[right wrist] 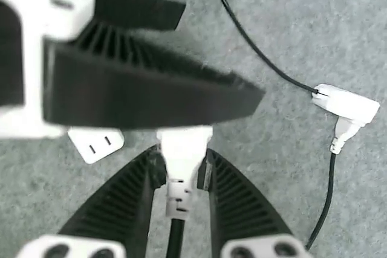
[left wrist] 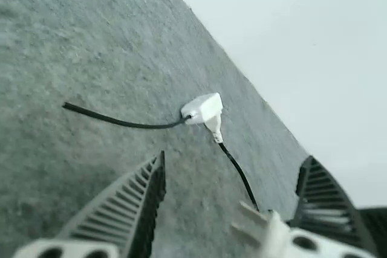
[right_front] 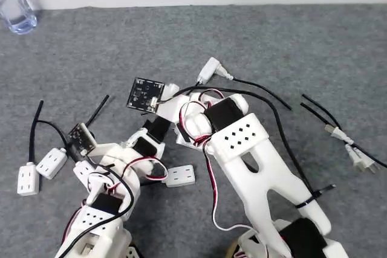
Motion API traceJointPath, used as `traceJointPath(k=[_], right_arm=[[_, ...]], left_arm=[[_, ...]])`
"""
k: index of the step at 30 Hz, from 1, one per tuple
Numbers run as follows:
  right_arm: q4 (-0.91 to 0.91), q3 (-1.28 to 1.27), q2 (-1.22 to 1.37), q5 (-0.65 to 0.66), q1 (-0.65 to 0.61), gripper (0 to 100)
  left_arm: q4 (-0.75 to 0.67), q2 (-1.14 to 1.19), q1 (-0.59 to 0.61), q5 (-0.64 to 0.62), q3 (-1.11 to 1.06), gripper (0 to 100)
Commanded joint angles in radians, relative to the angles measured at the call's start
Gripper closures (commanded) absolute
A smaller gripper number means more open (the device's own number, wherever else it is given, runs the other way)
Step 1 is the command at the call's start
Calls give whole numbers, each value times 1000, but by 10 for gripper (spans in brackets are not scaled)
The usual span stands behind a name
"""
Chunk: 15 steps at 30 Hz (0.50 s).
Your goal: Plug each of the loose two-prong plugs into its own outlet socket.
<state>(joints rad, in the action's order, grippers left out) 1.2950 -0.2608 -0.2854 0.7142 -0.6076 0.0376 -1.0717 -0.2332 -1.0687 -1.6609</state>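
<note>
One white two-prong plug (right wrist: pixel 182 143), black cord (right wrist: pixel 175 237) trailing behind, is sitting clamped in my right gripper (right wrist: pixel 181 164) over the grey table (right wrist: pixel 290 22). My left gripper (left wrist: pixel 236 158) is hanging just ahead, spread wide and holding nothing. I am seeing a white outlet socket (right wrist: pixel 95 143) lying flat just beside them, two slots up; a second socket (right wrist: pixel 346 104) is lying farther off, a joined plug (right wrist: pixel 340 132) seated in it.
</note>
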Motion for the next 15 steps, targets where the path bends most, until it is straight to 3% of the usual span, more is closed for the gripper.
traceJointPath(k=[1, 15], right_arm=[[-16, 69, -44, -23, -1, 990], [53, 143, -45, 3, 88, 990]], left_arm=[[-23, -8, -34, -5, 5, 670], [-18, -8, -31, -5, 2, 670]])
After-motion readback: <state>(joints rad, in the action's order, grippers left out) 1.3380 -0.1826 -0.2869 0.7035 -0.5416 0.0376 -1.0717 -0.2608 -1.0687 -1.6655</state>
